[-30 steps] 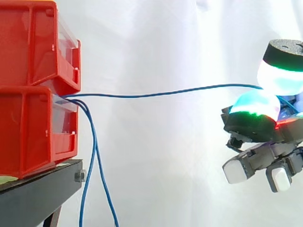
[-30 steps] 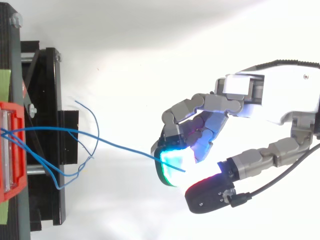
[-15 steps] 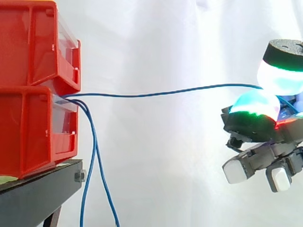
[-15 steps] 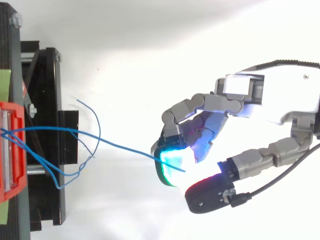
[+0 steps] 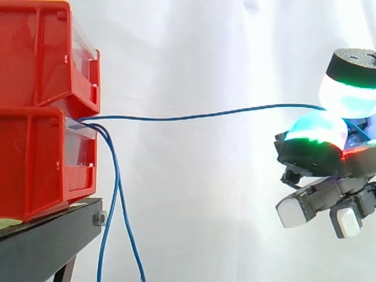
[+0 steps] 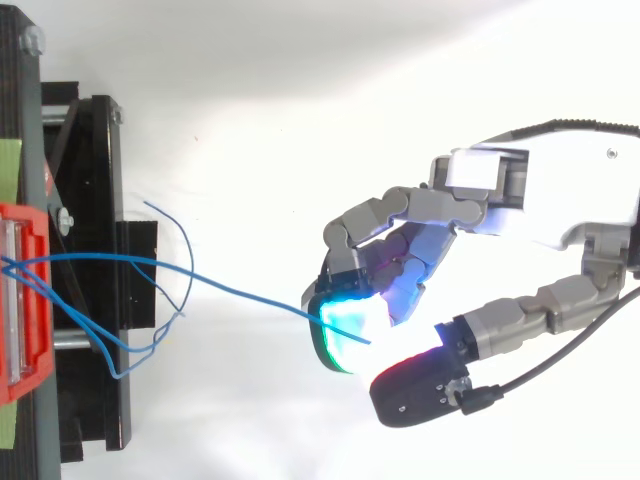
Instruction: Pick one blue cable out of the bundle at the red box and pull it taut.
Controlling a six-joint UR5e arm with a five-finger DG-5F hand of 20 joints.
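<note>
One blue cable [image 5: 205, 115] leaves the front of the lower red box [image 5: 35, 158] and crosses mid-air to my hand [image 5: 317, 154], well off to the right. I pinch it near its end between two glowing pads [image 5: 346, 97], so it spans the gap. It bows slightly, so I judge it not quite taut. The other blue cables [image 5: 117, 205] dangle loose past the black stand [image 5: 47, 241].

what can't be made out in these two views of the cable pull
Where the hanging cables begin: side view, behind the red box front.
Their lower ends: side view, cut off by the bottom edge.
Grip spot on the held cable: side view, covered by the glowing pads of the hand.
</note>
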